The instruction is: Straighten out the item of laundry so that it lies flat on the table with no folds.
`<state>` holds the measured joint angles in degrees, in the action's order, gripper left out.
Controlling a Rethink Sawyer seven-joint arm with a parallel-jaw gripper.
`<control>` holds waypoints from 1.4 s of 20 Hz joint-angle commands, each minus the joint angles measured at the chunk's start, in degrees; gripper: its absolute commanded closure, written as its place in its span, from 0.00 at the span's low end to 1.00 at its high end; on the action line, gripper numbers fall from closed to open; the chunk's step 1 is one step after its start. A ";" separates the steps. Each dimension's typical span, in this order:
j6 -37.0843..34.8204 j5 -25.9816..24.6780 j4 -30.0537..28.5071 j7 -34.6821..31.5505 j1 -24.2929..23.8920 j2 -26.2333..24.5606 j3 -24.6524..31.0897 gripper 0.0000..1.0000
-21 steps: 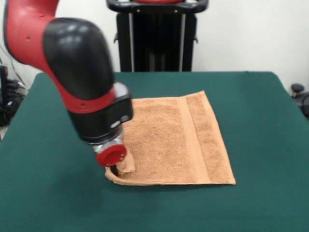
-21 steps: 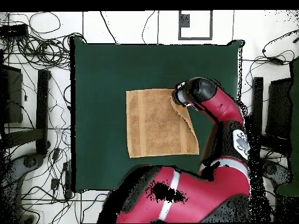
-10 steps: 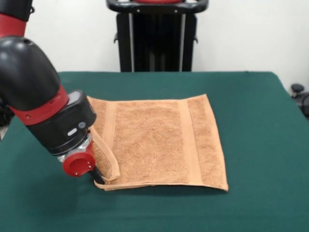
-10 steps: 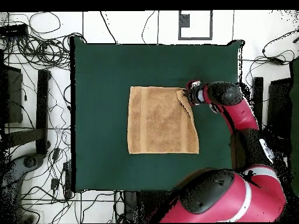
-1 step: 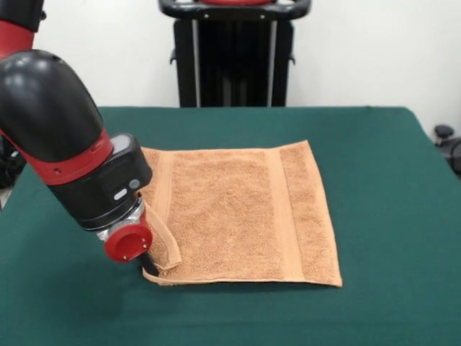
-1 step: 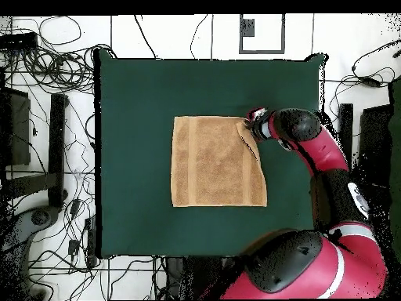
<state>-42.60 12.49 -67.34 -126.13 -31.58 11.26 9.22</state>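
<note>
You have one towel (image 5: 241, 213) in front of you, orange-tan terry with a nubby looped pile, roughly square. It lies near the middle of the tabletop (image 5: 389, 180), a broad rectangle covered in dark green, felt-like cloth with bare margin on every side of the towel. In the front view, the nearest edge of the towel runs almost straight along the green. Most of the towel lies flat. At its near left corner a narrow strip (image 5: 162, 238) of the edge is turned up and curls over the pile, so that corner is not flat. You can count two flat woven bands running front to back: one (image 5: 284, 213) near the right edge, smooth and slightly paler than the pile, and one near the left edge that ends in the lifted strip.

The gripper (image 5: 146, 263) is down at that same corner, under a round red cap on the black and red wrist of the one arm (image 5: 65, 137). A dark tip shows touching the towel's corner, and the gripper is pinching the cloth, but you cannot tell whether the fingers are wide or narrow.

From overhead, the towel (image 6: 218, 161) shows as a neat rectangle with the gripper (image 6: 252, 125) at one corner, where a thin diagonal fold crosses the edge.
</note>
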 commanded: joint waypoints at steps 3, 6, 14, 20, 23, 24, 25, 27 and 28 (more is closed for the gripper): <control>10.94 -7.27 -4.15 16.59 -4.50 -12.86 13.52 1.00; 11.06 -8.70 -5.05 16.20 -5.85 -12.63 15.02 1.00; 10.99 -11.41 -7.08 18.12 -10.85 -14.43 21.15 1.00; 9.73 -14.31 -6.39 18.94 -12.94 -16.41 23.80 1.00; 9.81 -16.32 -6.18 17.33 -12.76 -16.17 23.53 1.00; 11.11 -17.70 -6.00 16.26 -12.16 -15.62 22.68 1.00; 13.66 -20.19 -5.49 14.90 -10.89 -14.61 20.96 1.00; 14.62 -22.10 -4.74 13.32 -10.04 -14.11 19.72 1.00; 15.13 -23.29 -4.13 12.21 -9.15 -13.56 18.61 1.00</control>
<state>-44.44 1.63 -69.82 -126.13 -46.26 8.25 27.95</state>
